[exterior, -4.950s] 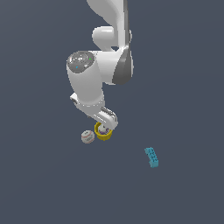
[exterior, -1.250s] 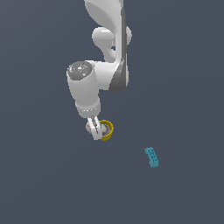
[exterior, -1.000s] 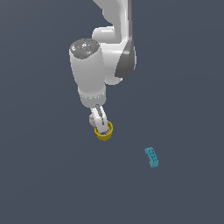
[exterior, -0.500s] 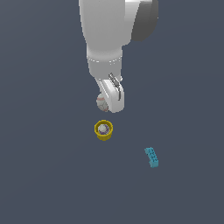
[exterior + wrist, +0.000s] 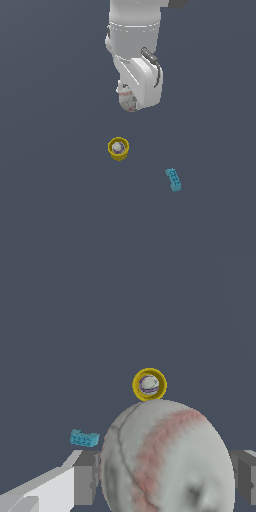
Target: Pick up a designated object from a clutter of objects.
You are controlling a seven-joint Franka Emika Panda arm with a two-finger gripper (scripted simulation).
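The whitish baseball (image 5: 165, 461) with faint red stitch lines fills the wrist view, clamped between my two grey fingers (image 5: 86, 476). In the exterior view the baseball (image 5: 129, 101) shows just below the white hand, held high above the floor, mostly hidden by the hand. My gripper (image 5: 130, 102) is shut on it. Below it on the floor stands the yellow round cup (image 5: 118, 148) with a pale ball inside, also seen as the yellow cup (image 5: 149, 384) in the wrist view. The teal studded brick (image 5: 173, 179) lies toward the exterior view's right; the wrist view shows the brick (image 5: 84, 438) too.
The floor is a plain dark grey surface (image 5: 55, 200). The white arm (image 5: 135, 30) rises out of the exterior view's top.
The arm has lifted and moved toward the exterior view's right, carrying the baseball up from its place beside the yellow cup. The cup and brick have stayed put.
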